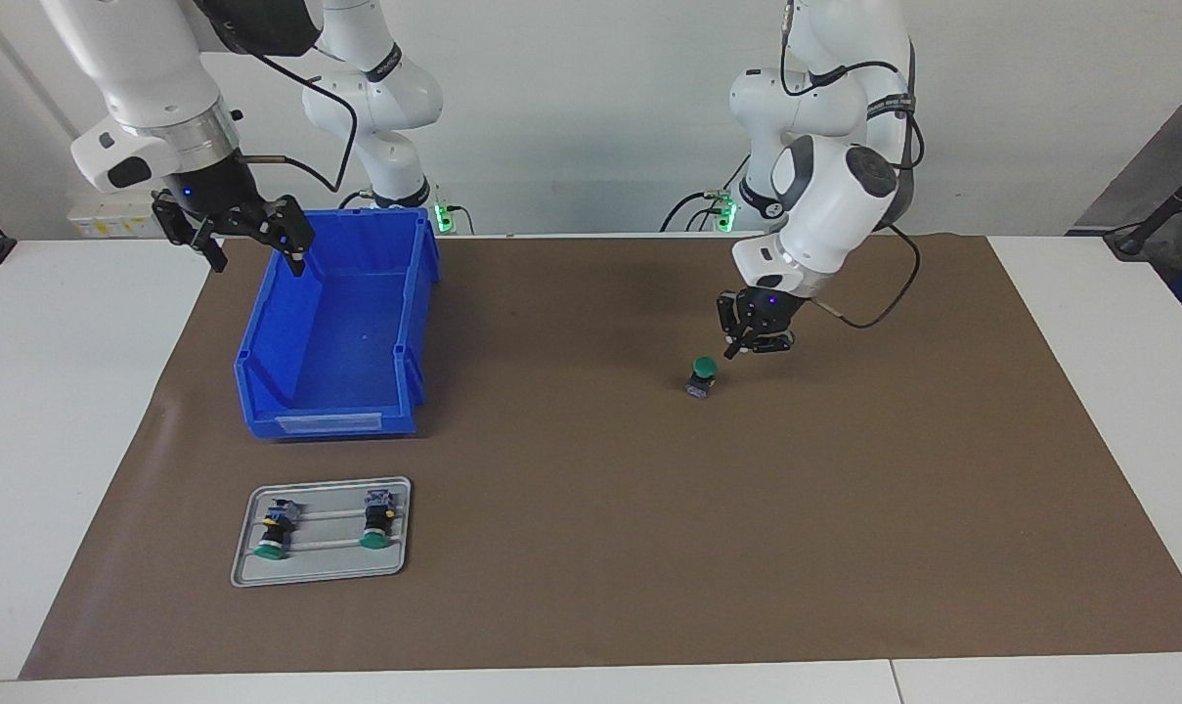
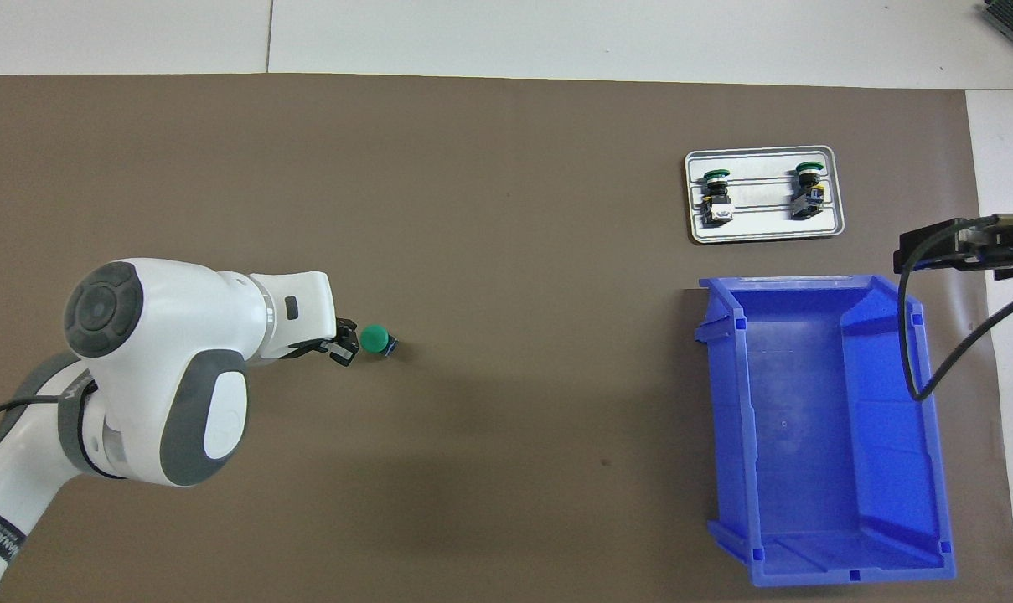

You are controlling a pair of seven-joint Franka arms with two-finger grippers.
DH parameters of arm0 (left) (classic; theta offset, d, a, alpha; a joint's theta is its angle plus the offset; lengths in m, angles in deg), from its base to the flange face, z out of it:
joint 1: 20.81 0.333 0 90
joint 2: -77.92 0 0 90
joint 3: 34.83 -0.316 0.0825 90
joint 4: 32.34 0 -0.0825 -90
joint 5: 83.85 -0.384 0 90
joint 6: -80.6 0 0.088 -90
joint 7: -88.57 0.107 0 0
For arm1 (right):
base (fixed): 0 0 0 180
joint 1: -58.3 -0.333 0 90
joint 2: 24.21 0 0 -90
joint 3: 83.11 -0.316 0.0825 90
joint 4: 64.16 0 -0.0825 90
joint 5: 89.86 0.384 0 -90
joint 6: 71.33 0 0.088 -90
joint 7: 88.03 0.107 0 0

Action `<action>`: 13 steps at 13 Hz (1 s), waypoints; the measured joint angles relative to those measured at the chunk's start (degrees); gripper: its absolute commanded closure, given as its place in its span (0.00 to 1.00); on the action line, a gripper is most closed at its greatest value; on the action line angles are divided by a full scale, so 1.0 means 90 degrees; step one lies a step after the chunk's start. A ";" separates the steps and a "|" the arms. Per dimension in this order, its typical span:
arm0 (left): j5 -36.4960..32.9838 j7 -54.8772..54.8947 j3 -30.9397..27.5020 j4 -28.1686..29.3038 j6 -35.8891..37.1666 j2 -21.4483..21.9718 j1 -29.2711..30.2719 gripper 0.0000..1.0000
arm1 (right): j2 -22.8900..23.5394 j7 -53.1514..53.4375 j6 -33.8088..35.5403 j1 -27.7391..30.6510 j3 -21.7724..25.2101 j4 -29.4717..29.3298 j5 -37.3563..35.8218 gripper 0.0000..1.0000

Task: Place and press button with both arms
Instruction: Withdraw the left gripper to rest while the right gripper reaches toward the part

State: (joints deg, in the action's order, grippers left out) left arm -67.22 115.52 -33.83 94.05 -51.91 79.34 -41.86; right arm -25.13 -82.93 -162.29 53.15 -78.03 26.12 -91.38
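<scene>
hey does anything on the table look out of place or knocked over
Nothing stands out. One button stands cap up on the brown mat, alone; two more lie in the metal tray. The blue bin sits upright, nothing visible in it.

Even, bright, diffuse light from above in both views; no hard shadows. Soft dark patch on the brown mat (image 2: 506, 209) under the left arm (image 2: 162, 368), toward the mat's robot-side edge in the overhead view. Faint short shadow beside the button (image 2: 375, 338) and along the blue bin (image 1: 336, 323). Mild sheen on the metal tray (image 2: 763, 230) and white tabletop (image 1: 63, 391). Focus sharp throughout; no motion blur. Slight barrel bend at mat edges.
</scene>
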 measured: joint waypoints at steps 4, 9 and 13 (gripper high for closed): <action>-0.0963 -0.1081 -0.0006 -0.0020 -0.0134 -0.0148 -0.0296 1.00 | 0.0000 0.0000 0.0000 0.0000 0.0000 0.0000 0.0000 0.00; -0.1469 -0.1603 -0.0012 -0.0213 -0.0214 -0.0638 -0.0626 1.00 | 0.0000 0.0000 0.0000 0.0015 0.0004 0.0000 0.0000 0.00; -0.1567 -0.1605 -0.0012 -0.0298 -0.0145 -0.0663 -0.0630 1.00 | 0.0000 0.0000 0.0000 0.0062 0.0046 0.0011 0.0001 0.00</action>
State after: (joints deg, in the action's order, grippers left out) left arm -81.32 101.08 -33.94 91.37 -53.22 73.37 -47.53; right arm -25.13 -82.93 -162.29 53.71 -77.62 26.22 -91.37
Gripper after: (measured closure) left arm 0.991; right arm 0.000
